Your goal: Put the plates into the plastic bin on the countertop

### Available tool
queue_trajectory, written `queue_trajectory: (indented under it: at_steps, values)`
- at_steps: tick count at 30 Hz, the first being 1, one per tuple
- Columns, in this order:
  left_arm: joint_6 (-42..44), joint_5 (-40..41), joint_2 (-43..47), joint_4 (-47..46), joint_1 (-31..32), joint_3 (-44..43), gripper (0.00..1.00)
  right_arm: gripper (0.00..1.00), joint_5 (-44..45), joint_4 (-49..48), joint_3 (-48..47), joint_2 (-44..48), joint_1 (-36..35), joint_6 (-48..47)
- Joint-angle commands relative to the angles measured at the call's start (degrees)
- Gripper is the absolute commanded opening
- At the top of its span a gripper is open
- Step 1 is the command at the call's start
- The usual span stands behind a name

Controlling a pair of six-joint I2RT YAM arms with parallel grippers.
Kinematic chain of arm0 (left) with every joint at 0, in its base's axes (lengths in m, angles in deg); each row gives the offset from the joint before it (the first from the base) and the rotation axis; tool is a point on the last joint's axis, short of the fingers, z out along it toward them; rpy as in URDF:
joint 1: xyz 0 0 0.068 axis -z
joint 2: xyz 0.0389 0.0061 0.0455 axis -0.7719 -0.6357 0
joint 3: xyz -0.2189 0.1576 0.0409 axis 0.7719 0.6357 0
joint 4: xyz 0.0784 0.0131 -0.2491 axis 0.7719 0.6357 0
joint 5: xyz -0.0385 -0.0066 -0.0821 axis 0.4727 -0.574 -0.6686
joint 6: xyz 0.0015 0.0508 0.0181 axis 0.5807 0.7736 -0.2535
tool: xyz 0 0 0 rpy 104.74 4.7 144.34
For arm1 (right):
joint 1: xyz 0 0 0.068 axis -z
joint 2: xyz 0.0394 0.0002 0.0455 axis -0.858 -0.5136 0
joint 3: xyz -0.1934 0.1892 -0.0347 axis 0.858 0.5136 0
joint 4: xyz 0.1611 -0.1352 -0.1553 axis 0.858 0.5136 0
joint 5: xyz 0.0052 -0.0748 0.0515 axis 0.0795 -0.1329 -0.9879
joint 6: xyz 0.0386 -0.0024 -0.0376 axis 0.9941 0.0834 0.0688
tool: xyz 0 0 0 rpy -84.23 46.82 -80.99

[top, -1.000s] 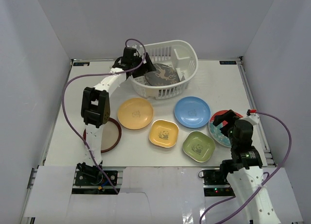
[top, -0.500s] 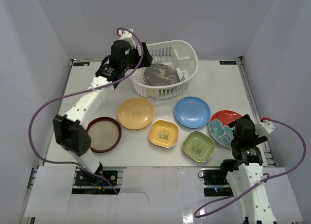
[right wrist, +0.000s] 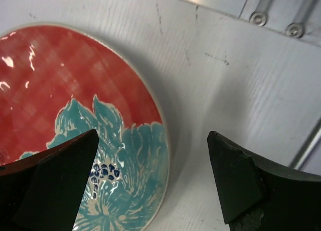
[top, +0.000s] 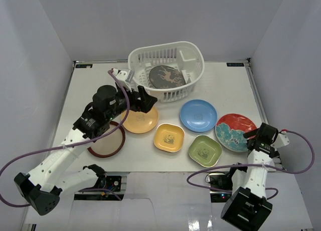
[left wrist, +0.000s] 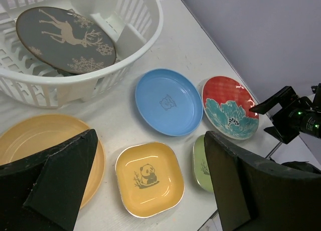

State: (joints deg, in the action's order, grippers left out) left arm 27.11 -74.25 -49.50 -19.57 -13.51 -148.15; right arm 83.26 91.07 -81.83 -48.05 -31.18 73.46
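Note:
The white plastic bin (top: pixel 192 54) stands at the back of the countertop (top: pixel 90 90), with a dark grey deer-patterned plate (top: pixel 168 76) leaning inside it (left wrist: pixel 65 38). In front lie an orange-yellow plate (top: pixel 138 120), a blue plate (top: pixel 198 115), a yellow panda plate (top: pixel 169 137), a green panda plate (top: pixel 205 151), a red-and-teal floral plate (top: pixel 233 131) and a brown-rimmed plate (top: pixel 108 141), half under the left arm. My left gripper (top: pixel 145 101) hangs open and empty; in its wrist view the yellow panda plate (left wrist: pixel 145 166) shows further out between the fingers. My right gripper (right wrist: pixel 150 176) is open, astride the floral plate's (right wrist: pixel 75 116) right rim.
White walls close in the countertop on three sides. A metal rail (right wrist: pixel 281 20) runs along the right edge, just beyond the floral plate. The left arm's purple cable (top: pixel 60 147) loops low over the front left.
My left gripper pulled out of the bin and swung forward over the orange-yellow plate; the dark grey plate stays in the bin. The right gripper drew back to the floral plate's right rim.

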Motion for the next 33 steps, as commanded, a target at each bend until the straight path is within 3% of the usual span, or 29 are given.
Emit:
queue_trajectory:
  at_steps: [1,5,12,22,28,33]
  values:
    - [1.44,-1.52,2.77,-1.34,-0.28,3.99,0.98,0.96,-14.85,-5.15,3.15,-0.47,2.75,-0.8]
    - [1.79,-4.77,2.25,-3.1,-0.28,5.41,0.98,1.0,-20.76,-8.23,7.81,0.06,4.94,1.22]
    - [1.87,-3.46,4.45,-4.07,-0.28,6.91,0.98,0.77,-28.95,-19.57,19.06,4.18,6.97,10.35]
    - [1.79,-4.25,3.48,-4.6,-0.28,7.44,0.98,0.09,-26.41,-21.69,18.56,8.41,7.41,13.18]
    - [1.26,-5.83,1.9,-4.95,-0.28,7.7,0.98,0.08,-29.56,-21.34,9.52,8.5,7.5,11.33]
    - [-3.83,-15.57,-0.73,-7.14,-0.45,7.26,0.98,0.08,-37.46,-29.23,4.57,7.97,7.59,16.93]
